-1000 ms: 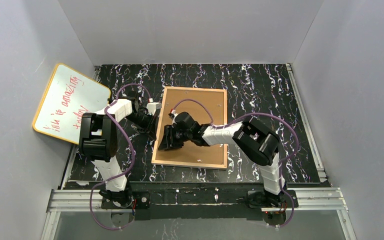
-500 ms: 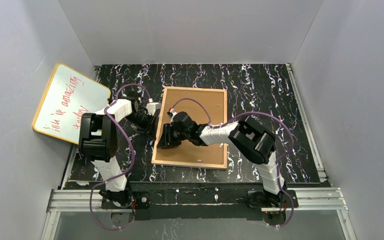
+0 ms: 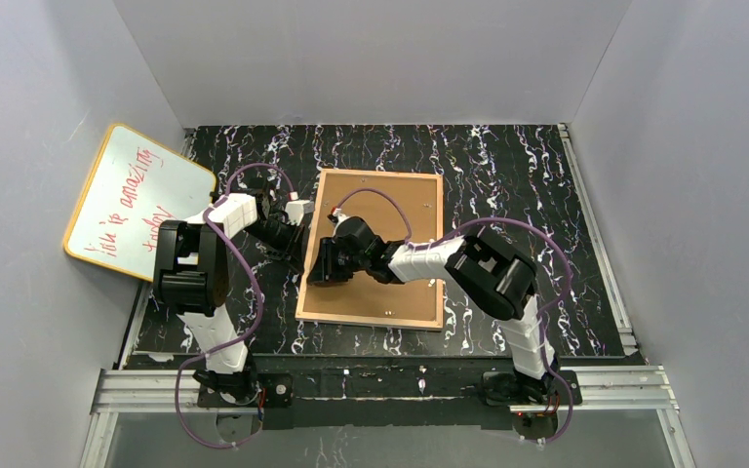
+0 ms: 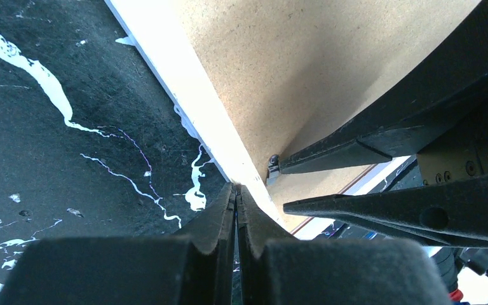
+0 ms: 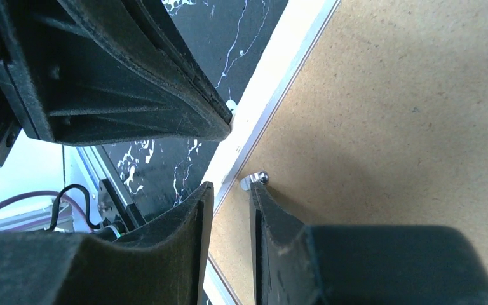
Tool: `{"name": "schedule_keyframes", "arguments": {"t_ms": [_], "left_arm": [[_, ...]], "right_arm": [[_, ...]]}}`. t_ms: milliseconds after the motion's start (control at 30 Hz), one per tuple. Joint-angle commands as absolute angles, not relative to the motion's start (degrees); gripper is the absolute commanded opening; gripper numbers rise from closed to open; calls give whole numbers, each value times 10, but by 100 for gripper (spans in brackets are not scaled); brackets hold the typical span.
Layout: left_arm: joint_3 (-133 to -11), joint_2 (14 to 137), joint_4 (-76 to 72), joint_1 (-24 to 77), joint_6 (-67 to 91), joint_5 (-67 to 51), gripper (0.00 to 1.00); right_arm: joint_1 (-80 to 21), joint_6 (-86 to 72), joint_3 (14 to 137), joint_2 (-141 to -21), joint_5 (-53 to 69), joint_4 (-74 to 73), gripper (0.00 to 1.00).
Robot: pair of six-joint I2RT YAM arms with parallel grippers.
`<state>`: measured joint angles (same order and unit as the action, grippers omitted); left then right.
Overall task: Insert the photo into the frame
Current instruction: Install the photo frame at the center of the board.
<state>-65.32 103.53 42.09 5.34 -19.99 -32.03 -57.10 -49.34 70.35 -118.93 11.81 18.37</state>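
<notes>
Even white light from overhead fills my cell: the black white-veined tabletop (image 3: 507,166) stays crisp, and my arms throw only soft shadows on the brown fibreboard backing (image 3: 380,297). In both wrist views my black fingers (image 4: 184,254) loom soft and out of focus up close, while the thin white frame (image 4: 184,95) glares, nearly blown out.

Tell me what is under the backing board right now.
The board lies flat within the rim of the frame on the table. Nothing beneath it shows: it covers the whole opening, so whether the photo is under it cannot be seen.
</notes>
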Motion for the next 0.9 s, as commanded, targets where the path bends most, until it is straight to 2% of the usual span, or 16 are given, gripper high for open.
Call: {"name": "schedule_keyframes", "arguments": {"t_ms": [0, 633, 733, 867], "left_arm": [[-632, 1039, 440, 58, -220, -302, 0], [-636, 1031, 451, 58, -227, -299, 0], [-649, 1031, 463, 57, -232, -299, 0], [-687, 1035, 468, 47, -220, -310, 0]], "right_arm": [[-569, -479, 727, -1206, 88, 190, 35], [-567, -484, 737, -1204, 108, 201, 31], [-558, -489, 717, -1159, 125, 211, 34], [-530, -489, 699, -1096, 144, 212, 46]]}}
